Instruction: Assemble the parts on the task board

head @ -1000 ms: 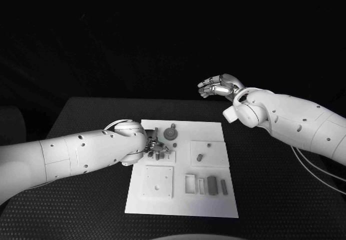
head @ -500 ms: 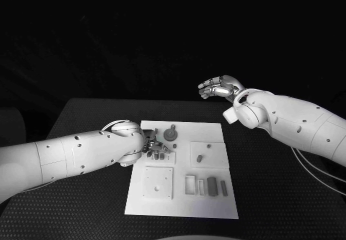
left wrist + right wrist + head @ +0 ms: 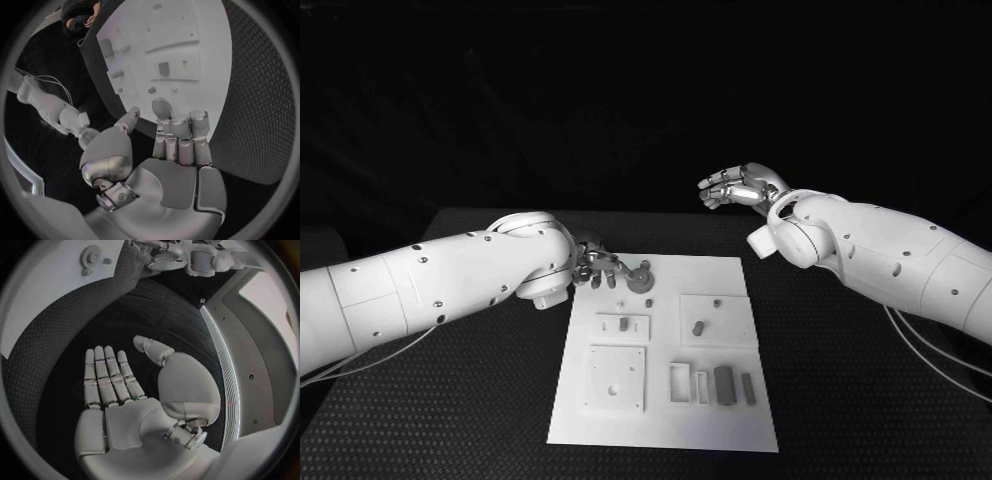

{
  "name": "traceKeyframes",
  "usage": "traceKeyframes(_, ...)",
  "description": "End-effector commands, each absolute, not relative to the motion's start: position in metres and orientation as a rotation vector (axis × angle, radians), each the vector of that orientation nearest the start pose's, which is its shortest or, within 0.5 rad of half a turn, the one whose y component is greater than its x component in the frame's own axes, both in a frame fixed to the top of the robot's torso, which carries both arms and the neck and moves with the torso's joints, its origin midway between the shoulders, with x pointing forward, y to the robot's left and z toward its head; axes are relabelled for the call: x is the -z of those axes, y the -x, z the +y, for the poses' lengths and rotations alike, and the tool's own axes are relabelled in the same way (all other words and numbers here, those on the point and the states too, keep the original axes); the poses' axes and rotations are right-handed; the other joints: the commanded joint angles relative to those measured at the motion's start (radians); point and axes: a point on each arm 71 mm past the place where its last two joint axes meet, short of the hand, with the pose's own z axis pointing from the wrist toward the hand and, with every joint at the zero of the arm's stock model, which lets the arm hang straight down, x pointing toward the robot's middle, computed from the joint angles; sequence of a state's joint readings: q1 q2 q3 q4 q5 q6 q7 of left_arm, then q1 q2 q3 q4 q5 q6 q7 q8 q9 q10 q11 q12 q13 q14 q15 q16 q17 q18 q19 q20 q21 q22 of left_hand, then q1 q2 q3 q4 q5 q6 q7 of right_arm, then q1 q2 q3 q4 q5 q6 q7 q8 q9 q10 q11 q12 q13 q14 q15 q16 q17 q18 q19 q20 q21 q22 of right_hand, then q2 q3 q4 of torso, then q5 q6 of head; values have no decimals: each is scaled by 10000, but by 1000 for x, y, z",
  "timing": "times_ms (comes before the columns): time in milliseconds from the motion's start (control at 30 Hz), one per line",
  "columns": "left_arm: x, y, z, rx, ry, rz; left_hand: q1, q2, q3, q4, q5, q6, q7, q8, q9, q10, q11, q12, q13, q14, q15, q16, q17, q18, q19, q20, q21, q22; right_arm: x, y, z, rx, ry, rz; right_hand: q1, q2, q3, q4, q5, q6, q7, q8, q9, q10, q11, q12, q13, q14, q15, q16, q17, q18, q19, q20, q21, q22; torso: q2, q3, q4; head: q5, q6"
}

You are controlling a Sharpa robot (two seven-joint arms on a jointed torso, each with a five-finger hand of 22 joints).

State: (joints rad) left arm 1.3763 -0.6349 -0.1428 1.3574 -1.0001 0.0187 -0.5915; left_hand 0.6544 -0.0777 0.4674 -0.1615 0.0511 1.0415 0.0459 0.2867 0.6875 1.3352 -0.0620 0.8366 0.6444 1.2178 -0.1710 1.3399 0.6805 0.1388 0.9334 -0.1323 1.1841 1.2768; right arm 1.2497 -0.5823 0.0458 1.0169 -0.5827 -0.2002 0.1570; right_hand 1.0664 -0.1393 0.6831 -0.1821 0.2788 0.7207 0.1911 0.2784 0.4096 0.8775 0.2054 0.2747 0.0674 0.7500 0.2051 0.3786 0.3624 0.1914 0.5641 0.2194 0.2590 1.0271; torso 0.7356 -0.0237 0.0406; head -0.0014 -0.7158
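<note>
The white board [image 3: 664, 350] is lying in the middle of the black table [image 3: 473, 400]. The left hand [image 3: 599, 268] is hovering over the board's 11 o'clock corner, fingers apart and holding nothing, just beside a round gear [image 3: 640, 277]. The right hand [image 3: 741, 187] is hanging well apart at 1 o'clock, beyond the table's far edge, fingers nearly straight and holding nothing.
</note>
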Motion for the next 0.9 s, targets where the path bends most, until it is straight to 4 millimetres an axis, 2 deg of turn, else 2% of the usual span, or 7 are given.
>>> traceKeyframes(33, 171, -537, 173, 4349, 3531, 21389, 442, -31, 154, -311, 183, -525, 275, -68, 15, -874, 263, -653, -309, -772, 270, -745, -357, -222, -601, -949, -545, -207, 161, -585, -219, -11196, -6524, 15875, -87, -14, -66, -21, 67, -56, 421, 59, -17, 57, -10, -47, 5, -43, 17, -51, -12, -159, -81, -4, -42, 12, 10, 0, -9, -3, 70)
traceKeyframes(67, 170, -541, 175, 4357, 3733, 21220, 646, -19, 210, -422, 245, -657, 386, -40, 43, -1088, 347, -899, -448, -986, 385, -1025, -509, -381, -852, -810, -831, -335, 161, -585, -220, -11190, -6528, 15872, -89, -15, -67, -20, 68, -56, 421, 60, -17, 58, -9, -48, 5, -44, 17, -51, -13, -159, -81, -4, -42, 13, 7, -1, -8, -3, 84)
traceKeyframes(133, 170, -545, 177, 4309, 3816, 21131, 711, -68, 208, -440, 235, -756, 471, -12, 63, -1329, 424, -1160, -589, -1207, 485, -1291, -647, -500, -1049, -710, -1078, -447, 161, -585, -220, -11182, -6533, 15862, -91, -16, -68, -20, 69, -56, 421, 60, -18, 58, -9, -48, 5, -44, 17, -51, -13, -159, -81, -4, -43, 15, 7, -2, -11, -1, 98)
traceKeyframes(200, 170, -550, 179, 4257, 3824, 20976, 739, -279, 194, -335, 59, -947, 602, 31, 72, -1619, 583, -1625, -854, -1550, 678, -1744, -880, -694, -1369, -562, -1535, -657, 161, -586, -220, -11175, -6535, 15859, -93, -17, -70, -19, 71, -56, 421, 60, -18, 59, -9, -50, 5, -44, 17, -50, -14, -159, -81, -4, -44, 16, 15, -5, -15, 2, 140)
traceKeyframes(300, 168, -558, 179, 3891, 3506, 20606, 957, -382, 217, -372, 78, -1182, 696, -21, -11, -1709, 682, -1881, -1000, -1669, 779, -1940, -980, -773, -1459, -520, -1716, -728, 161, -586, -221, -11172, -6540, 15864, -105, -20, -78, -13, 76, -55, 419, 62, -20, 61, -8, -53, 5, -42, 17, -47, -16, -160, -79, -3, -46, 22, 31, -15, -18, -33, 183)
traceKeyframes(500, 168, -574, 183, 3108, 3017, 20214, 1801, -458, 262, -764, 603, -1246, 720, 81, -102, -1565, 705, -2005, -1070, -1611, 809, -1950, -982, -865, -1452, -488, -1751, -677, 161, -587, -221, -11159, -6546, 15838, -123, -23, -91, -5, 84, -55, 416, 64, -23, 64, -7, -59, 6, -35, 18, -40, -19, -158, -72, -4, -47, 33, 42, -17, -47, -59, 257)
traceKeyframes(900, 180, -586, 185, 2284, 2561, 20485, 1751, -596, -69, -553, 438, -1207, 614, 259, -181, -1255, 583, -1648, -827, -1393, 654, -1430, -704, -841, -1215, -610, -1556, -501, 161, -586, -221, -11195, -6526, 15842, -136, -29, -105, -3, 99, -56, 413, 66, -27, 68, -10, -66, 6, -38, 13, -38, -25, -157, -71, -6, -53, 46, 122, -29, -125, -40, 318)
